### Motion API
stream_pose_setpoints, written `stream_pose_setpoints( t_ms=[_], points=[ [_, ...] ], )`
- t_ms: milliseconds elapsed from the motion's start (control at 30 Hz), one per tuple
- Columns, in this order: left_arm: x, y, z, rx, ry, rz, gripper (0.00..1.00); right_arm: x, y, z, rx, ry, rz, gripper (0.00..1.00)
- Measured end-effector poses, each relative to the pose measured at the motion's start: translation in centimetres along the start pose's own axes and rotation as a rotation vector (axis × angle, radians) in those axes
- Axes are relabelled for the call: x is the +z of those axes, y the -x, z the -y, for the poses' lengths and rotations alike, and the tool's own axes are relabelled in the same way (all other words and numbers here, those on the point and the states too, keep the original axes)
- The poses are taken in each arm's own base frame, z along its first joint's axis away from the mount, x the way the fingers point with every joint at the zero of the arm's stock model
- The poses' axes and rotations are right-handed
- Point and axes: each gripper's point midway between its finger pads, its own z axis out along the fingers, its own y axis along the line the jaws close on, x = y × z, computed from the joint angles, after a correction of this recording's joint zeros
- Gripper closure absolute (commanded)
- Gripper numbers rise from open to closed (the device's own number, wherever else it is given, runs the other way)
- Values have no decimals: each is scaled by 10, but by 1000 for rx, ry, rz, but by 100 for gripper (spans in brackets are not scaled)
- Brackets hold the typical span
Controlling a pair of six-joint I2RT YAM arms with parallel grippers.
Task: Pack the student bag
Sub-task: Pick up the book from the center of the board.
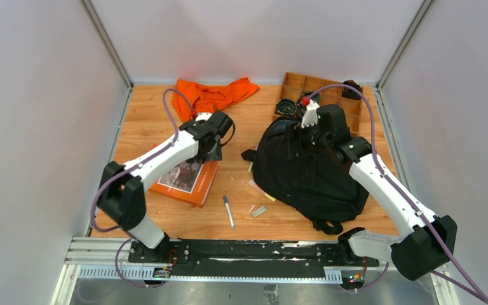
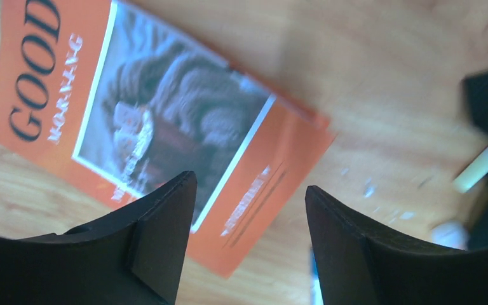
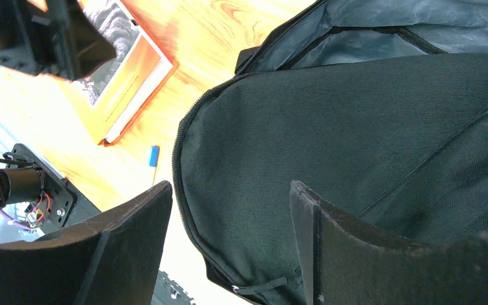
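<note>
Bag (image 1: pixel 305 171) lies flat on the table (image 1: pixel 254 124), 3 o'clock of centre, with one compartment gaping at its far end. Right gripper (image 3: pixel 230 189) hovers over the bag's 12 o'clock end, jaws spread wide, nothing in them. Left gripper (image 2: pixel 249 190) hangs above the orange book (image 2: pixel 165 114) at 9 o'clock, jaws also wide, book not gripped. Pen (image 1: pixel 228 211) at 6 o'clock, between book and bag. Orange cloth (image 1: pixel 213 95) at 11. Wooden tray (image 1: pixel 321 95) at 1, just behind the bag.
</note>
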Motion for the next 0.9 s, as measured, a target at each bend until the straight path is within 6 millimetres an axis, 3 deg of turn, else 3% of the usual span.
stream_pose_setpoints(
  t_ms=[133, 300, 467, 600, 733, 900],
  points=[
    [19, 36, 17, -100, 28, 17, 29, -1, 0, -1, 2, 2, 2, 28],
    [52, 57, 2, -223, 118, -9, 20, -8, 0, -4, 4, 7, 19, 28],
    [78, 56, -14, -301, 208, -42, 25, -10, -4, -5, 14, 13, 15, 28],
    [99, 55, -20, -349, 251, -77, 24, -10, -5, -5, 19, 13, 10, 28],
    [121, 43, -38, -387, 312, -137, 22, -9, -10, -4, 23, 10, 1, 28],
    [125, 38, -44, -385, 330, -165, 39, -7, -18, -2, 30, 9, -20, 29]
  ],
)
